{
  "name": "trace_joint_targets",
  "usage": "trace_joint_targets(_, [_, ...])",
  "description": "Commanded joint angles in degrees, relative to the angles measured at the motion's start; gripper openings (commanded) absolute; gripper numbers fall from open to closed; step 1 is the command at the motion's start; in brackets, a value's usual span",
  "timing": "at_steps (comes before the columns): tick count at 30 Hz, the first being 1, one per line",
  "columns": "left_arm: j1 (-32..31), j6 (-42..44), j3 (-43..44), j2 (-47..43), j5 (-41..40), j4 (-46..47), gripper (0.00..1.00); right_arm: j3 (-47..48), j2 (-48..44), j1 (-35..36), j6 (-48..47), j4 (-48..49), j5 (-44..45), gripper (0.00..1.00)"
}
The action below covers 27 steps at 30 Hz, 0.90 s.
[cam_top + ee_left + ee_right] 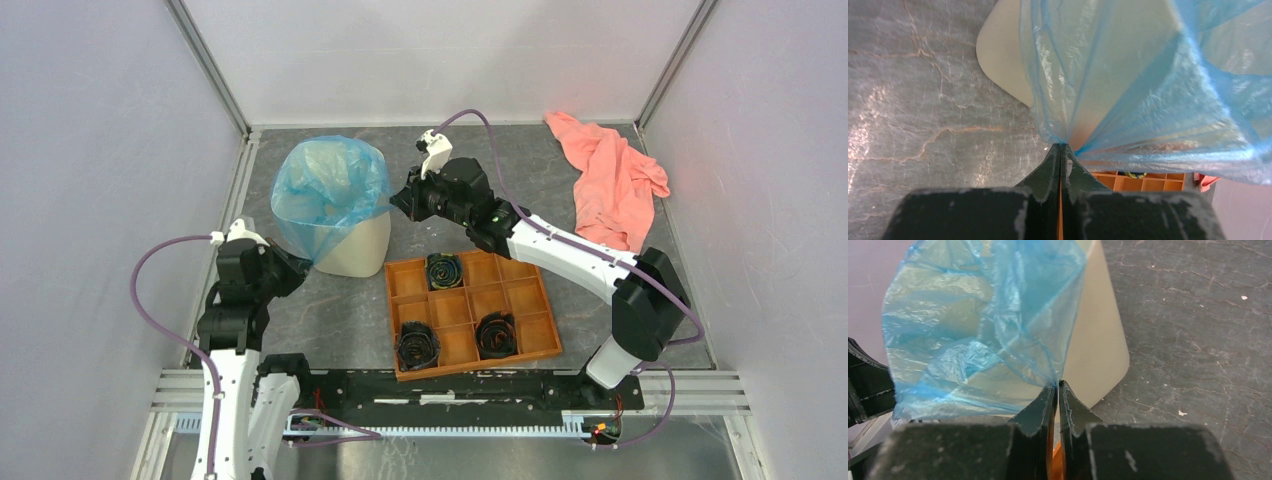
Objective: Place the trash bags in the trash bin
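1. Your left end effector [1060,146] is clamped fully closed, its tips pinching a gathered fold of the bag [1128,90]. The blue film fans out from that pinch.
2. Your right end effector [1058,385] is closed down to a hairline gap. The film runs to a point right at its tips, so it has hold of the bag's edge there.
3. In the top view, the left end effector [298,268] sits at the near-left side of the bin [362,250]. The right end effector [398,200] sits at the bin's right side, up near the rim.
4. The bag [330,190] is draped over the bin's mouth. It covers the rim and hangs down the left wall, while the lower near wall shows bare cream.
5. The bin stands on the table [340,320], just beyond the far-left corner of the tray [452,308].
6. The tray holds three black rolls [444,270], one in the far row and two in the near row.
7. A pink cloth [610,180] lies crumpled at the far right, well apart from the bin.
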Motion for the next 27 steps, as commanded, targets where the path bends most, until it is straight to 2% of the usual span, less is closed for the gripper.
trace_joint_targets(1, [-0.06, -4.63, 0.02, 0.19, -1.50, 2.68, 0.02, -1.47, -1.23, -2.69, -0.78, 3.83, -3.27, 0.11])
trace_joint_targets(7, [-0.01, -7.36, -0.49, 0.98, -4.66, 6.91, 0.02, -0.67, 1.86, -5.36, -3.83, 8.04, -6.21, 0.14])
trace_joint_targets(9, [-0.05, -7.11, -0.60, 2.55, -4.78, 8.62, 0.02, 0.40, 4.02, -5.68, -5.24, 11.29, -8.35, 0.20])
trace_joint_targets(11, [-0.06, -6.49, -0.49, 4.25, -4.88, 9.87, 0.02, 3.20, 7.24, -5.77, -6.70, 11.80, -10.20, 0.22])
trace_joint_targets(15, [-0.06, -5.58, -0.10, 4.59, -6.26, 7.17, 0.02, 5.91, 10.98, -5.85, -7.34, 10.80, -11.21, 0.23])
trace_joint_targets(17, [-0.08, -5.19, 0.02, 2.48, -7.56, 4.67, 0.02, 4.24, 11.03, -6.07, -7.21, 12.08, -10.59, 0.28])
trace_joint_targets(19, [-0.06, -4.20, 0.90, 0.03, -11.62, 1.34, 0.02, 4.49, 11.60, -6.61, -7.62, 11.67, -9.96, 0.29])
trace_joint_targets(20, [-0.06, -3.21, 1.54, -1.18, -13.24, -0.28, 0.06, 4.90, 11.85, -6.87, -7.80, 11.13, -9.78, 0.29])
trace_joint_targets(23, [-0.06, 0.45, 5.60, -3.86, -18.33, -3.66, 0.34, 6.41, 11.45, -7.24, -9.42, 9.05, -7.99, 0.31])
trace_joint_targets(25, [-0.06, 3.85, 8.79, -4.35, -20.08, -3.86, 0.49, 6.46, 10.35, -7.23, -10.66, 8.57, -7.86, 0.37])
trace_joint_targets(27, [-0.06, 6.89, 12.63, -2.89, -21.04, -3.18, 0.57, 6.72, 9.03, -7.33, -11.97, 7.42, -7.59, 0.43])
